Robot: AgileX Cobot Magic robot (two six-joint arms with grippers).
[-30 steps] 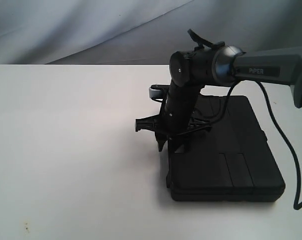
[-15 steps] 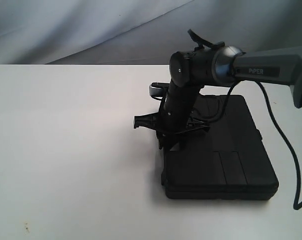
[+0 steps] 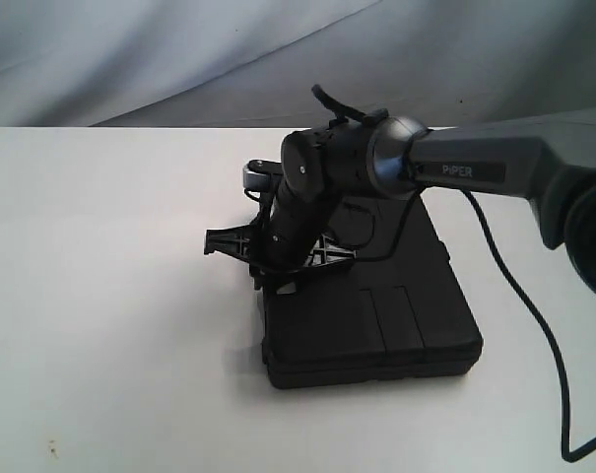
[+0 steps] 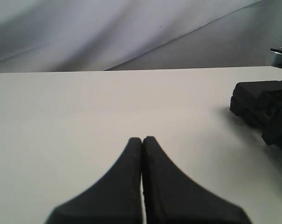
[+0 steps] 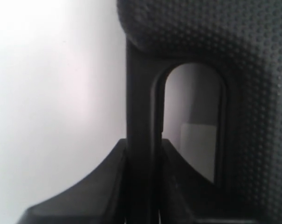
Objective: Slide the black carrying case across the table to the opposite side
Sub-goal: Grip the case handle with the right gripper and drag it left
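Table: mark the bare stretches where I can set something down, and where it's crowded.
Widest free patch: the table left of the case, from the near edge back to the grey backdrop. A narrower strip lies before the case. Right of it is bare but crossed by a cable. Crowded: the case's left edge, where the right pincer clamps the handle.

black case (image 3: pixel 376 325) on white table (image 3: pixel 110 296)

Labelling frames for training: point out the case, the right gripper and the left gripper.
case (image 3: pixel 327 330), exterior view, lid top
right gripper (image 5: pixel 144 154), right wrist view, between fingertips
left gripper (image 4: pixel 142 141), left wrist view, meeting fingertips
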